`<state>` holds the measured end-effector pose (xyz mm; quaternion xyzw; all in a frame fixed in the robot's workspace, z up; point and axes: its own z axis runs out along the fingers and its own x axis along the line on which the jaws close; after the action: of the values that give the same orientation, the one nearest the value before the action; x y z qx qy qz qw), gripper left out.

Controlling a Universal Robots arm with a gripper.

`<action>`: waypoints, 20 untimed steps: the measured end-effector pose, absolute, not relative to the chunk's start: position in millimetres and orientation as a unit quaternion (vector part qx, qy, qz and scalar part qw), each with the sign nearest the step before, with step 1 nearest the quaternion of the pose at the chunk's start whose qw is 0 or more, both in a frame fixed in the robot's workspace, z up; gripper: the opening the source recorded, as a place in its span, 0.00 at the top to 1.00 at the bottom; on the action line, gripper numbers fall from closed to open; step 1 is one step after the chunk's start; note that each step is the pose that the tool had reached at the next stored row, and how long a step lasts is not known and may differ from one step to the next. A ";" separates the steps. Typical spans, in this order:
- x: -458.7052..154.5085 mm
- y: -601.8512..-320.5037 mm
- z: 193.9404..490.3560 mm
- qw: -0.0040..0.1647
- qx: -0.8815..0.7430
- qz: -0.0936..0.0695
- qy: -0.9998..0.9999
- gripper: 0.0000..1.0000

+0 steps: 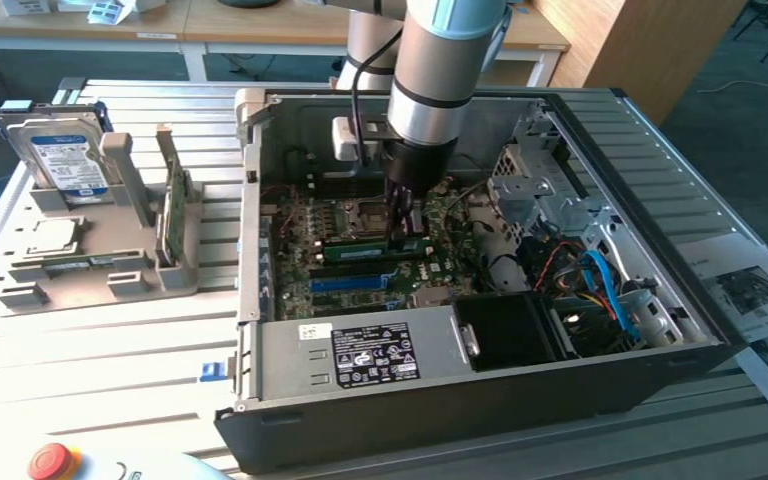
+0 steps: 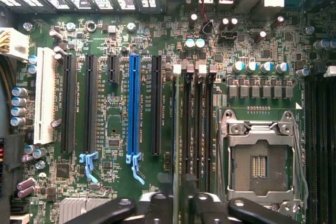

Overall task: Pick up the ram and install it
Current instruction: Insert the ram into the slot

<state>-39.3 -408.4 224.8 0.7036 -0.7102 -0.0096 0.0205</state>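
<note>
The ram (image 2: pixel 179 129) is a slim green stick standing edge-on in a memory slot of the motherboard (image 2: pixel 118 111), beside the empty CPU socket (image 2: pixel 260 161). In the exterior view the ram (image 1: pixel 364 241) lies along the board inside the open computer case (image 1: pixel 244 300). My gripper (image 1: pixel 411 232) reaches straight down into the case onto the end of the stick nearer the exterior view's right. In the wrist view the gripper (image 2: pixel 179 203) sits astride the stick's top edge, and that end of the stick is hidden under it.
A long blue slot (image 2: pixel 134 103) and black card slots lie beside the memory slots. The power supply (image 1: pixel 357 355) and drive cage (image 1: pixel 544 190) crowd the case. A grey fixture (image 1: pixel 91 265) at the exterior view's left holds a hard drive (image 1: pixel 64 150) and an upright green card (image 1: pixel 171 210).
</note>
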 end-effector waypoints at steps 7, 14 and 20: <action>-39.3 -408.4 224.8 0.020 0.704 -0.010 -0.710 0.75; -39.3 -408.4 226.6 0.020 0.704 -0.010 -0.710 0.75; -39.3 -408.4 245.4 0.021 0.704 -0.010 -0.710 0.75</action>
<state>-39.3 -408.4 245.4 0.7036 -0.7102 -0.0096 0.0205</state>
